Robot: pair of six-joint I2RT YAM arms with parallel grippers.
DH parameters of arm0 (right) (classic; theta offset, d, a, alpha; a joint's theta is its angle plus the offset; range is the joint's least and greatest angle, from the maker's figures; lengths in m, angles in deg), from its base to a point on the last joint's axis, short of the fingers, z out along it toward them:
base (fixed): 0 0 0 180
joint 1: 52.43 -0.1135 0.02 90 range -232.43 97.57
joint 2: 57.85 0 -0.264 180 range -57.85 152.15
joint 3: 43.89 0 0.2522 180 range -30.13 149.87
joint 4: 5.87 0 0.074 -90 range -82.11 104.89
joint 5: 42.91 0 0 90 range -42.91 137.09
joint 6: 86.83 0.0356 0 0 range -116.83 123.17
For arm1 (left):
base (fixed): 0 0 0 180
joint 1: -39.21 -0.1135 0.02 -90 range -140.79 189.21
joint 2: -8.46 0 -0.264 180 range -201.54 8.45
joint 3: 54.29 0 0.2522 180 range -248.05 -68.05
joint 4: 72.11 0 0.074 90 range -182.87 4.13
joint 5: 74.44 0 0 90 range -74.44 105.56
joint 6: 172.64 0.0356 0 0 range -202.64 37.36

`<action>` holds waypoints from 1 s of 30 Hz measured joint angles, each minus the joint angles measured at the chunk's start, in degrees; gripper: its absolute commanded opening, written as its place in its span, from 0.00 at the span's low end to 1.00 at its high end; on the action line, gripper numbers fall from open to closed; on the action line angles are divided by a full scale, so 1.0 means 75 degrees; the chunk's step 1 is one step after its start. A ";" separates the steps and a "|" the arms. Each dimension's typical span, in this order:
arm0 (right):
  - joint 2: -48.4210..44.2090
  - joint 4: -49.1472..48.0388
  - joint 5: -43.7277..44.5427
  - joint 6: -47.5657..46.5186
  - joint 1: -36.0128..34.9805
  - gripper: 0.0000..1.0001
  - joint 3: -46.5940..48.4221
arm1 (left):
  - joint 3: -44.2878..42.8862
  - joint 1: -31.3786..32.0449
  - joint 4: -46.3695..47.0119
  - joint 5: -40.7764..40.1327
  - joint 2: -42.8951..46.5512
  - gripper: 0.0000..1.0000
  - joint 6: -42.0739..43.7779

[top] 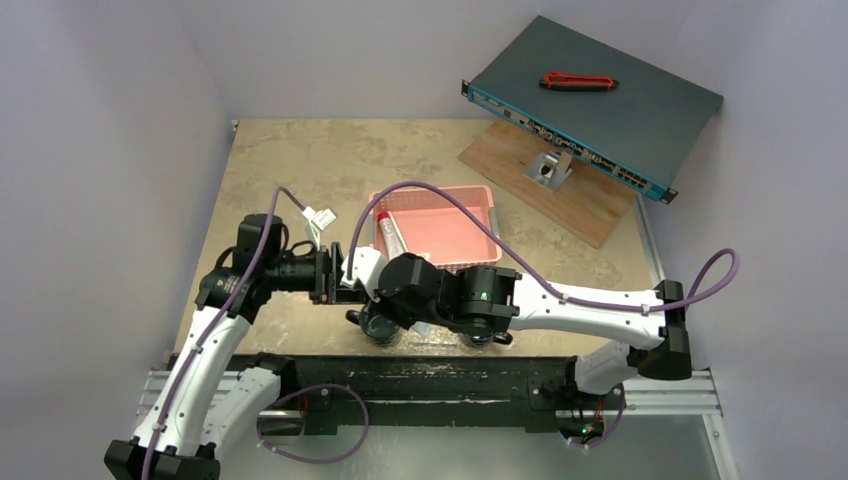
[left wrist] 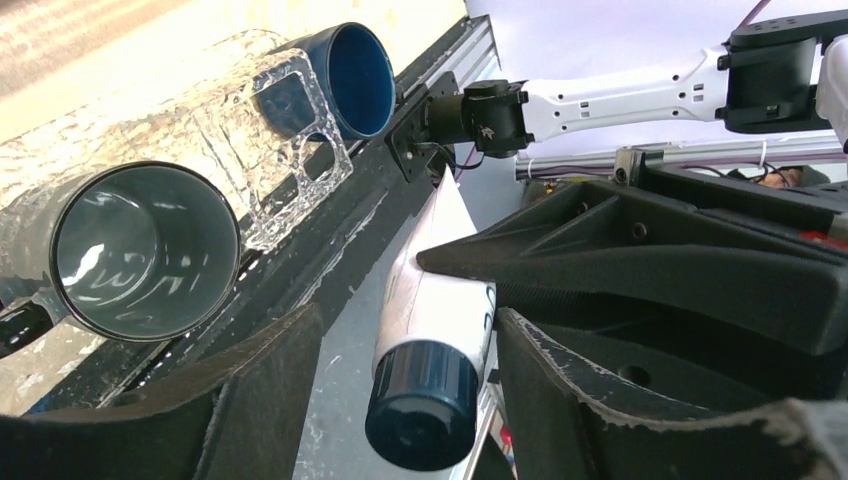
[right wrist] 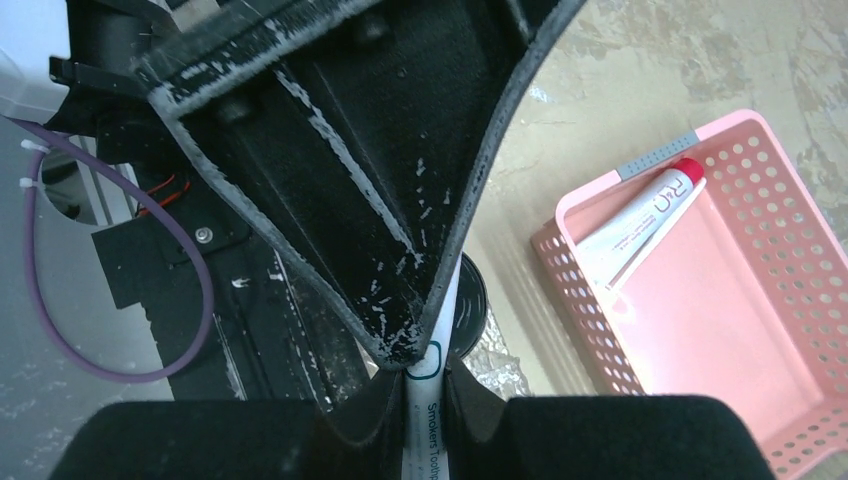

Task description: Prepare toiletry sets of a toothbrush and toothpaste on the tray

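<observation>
Two hands at one white soft toothpaste tube with dark cap (left wrist: 432, 310): clenched in right hand (right wrist: 425, 372), cap end between spread fingers of left hand (left wrist: 405, 335). Beyond: clear plastic tray (left wrist: 275, 125) carrying grey mug (left wrist: 145, 250), blue mug (left wrist: 350, 80). Farthest: pink perforated basket (right wrist: 745, 320), red-capped white tube (right wrist: 645, 225) inside.

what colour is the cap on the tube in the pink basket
Red. The cap shows best in the right wrist view.

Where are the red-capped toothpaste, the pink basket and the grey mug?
Red-capped toothpaste (right wrist: 645, 228): right wrist view, middle of the white tube body.
Pink basket (right wrist: 800, 230): right wrist view, its perforated side wall.
Grey mug (left wrist: 140, 250): left wrist view, inside its open mouth.
</observation>
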 measured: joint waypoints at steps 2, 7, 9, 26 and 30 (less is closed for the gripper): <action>0.0070 0.0003 0.0000 -0.0003 -0.0026 0.05 0.0058 | 0.0029 0.0000 0.0003 0.0009 -0.0003 0.56 0.0000; 0.0204 0.0029 0.0052 -0.0023 -0.0096 0.06 0.0085 | 0.0047 0.0006 0.0029 0.0055 -0.0009 0.45 0.0000; 0.0224 0.0032 0.0055 -0.0029 -0.0114 0.06 0.0085 | 0.0047 0.0006 0.0044 0.0096 -0.0009 0.40 0.0000; 0.0090 -0.0256 0.0609 0.0117 -0.0187 0.49 -0.0082 | 0.0070 0.0061 0.0245 0.0219 0.0017 0.00 -0.0064; -0.0440 -0.0574 0.0609 0.0256 -0.0187 0.52 -0.0545 | 0.0070 0.0061 0.0210 0.0122 0.0122 0.00 -0.0079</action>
